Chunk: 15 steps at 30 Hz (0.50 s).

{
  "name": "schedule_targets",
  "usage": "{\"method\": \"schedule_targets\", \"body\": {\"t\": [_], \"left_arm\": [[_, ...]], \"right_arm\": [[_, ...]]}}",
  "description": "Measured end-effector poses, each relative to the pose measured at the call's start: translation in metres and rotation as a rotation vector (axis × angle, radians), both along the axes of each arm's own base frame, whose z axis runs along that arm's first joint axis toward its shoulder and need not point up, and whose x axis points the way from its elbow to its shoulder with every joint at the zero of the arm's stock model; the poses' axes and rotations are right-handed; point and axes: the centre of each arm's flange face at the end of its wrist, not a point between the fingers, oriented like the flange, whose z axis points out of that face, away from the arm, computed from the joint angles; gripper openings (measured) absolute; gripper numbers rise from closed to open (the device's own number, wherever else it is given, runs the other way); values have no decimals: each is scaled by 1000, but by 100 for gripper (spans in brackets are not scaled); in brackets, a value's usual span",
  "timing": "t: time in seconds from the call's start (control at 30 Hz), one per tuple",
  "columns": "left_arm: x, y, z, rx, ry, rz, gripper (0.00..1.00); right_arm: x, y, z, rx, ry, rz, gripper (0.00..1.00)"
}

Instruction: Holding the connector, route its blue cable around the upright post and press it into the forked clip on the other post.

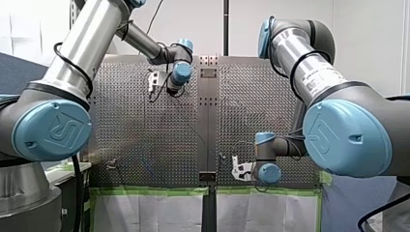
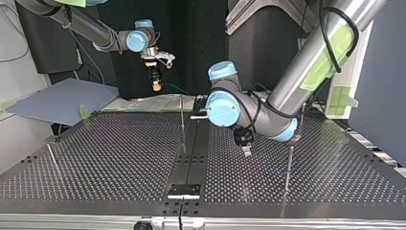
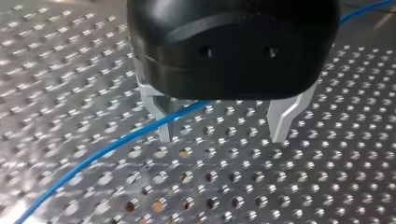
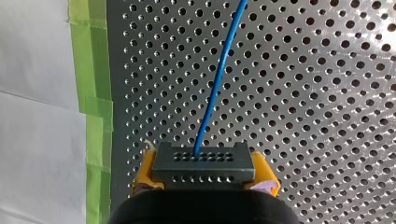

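Note:
My right gripper [image 4: 205, 176] is shut on a dark connector block [image 4: 204, 163], gripped between its yellow pads [image 4: 145, 173]. A blue cable [image 4: 215, 86] leaves the connector and runs ahead over the perforated plate. In the top view that gripper [image 2: 155, 85] hangs above the table's far edge. My left gripper [image 3: 224, 137] stands open just over the plate, and the blue cable [image 3: 93, 156] passes beside one metal finger [image 3: 164, 122], not gripped. In the top view it [image 2: 246, 149] is between a thin upright post [image 2: 182, 115] and another post [image 2: 289, 165]. I cannot make out the forked clip.
The perforated table [image 2: 110, 158] has a dark centre strip [image 2: 191, 153]. A third thin post [image 2: 51, 155] stands at the top view's left. Green tape [image 4: 95, 93] edges the plate next to white sheeting. A grey board [image 2: 62, 98] lies off the far left corner.

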Motion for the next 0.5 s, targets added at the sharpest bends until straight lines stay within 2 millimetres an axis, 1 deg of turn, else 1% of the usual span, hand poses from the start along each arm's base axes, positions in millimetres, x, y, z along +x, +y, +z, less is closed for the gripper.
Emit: {"method": "schedule_targets", "body": {"t": [0.13, 0.5], "left_arm": [[-1, -1, -9, 27, 2, -7, 99], [-1, -4, -18, 116, 11, -37, 99]], "right_arm": [[0, 0, 0, -1, 0, 0, 0], [-1, 0, 0, 0, 3, -1, 0]]}}
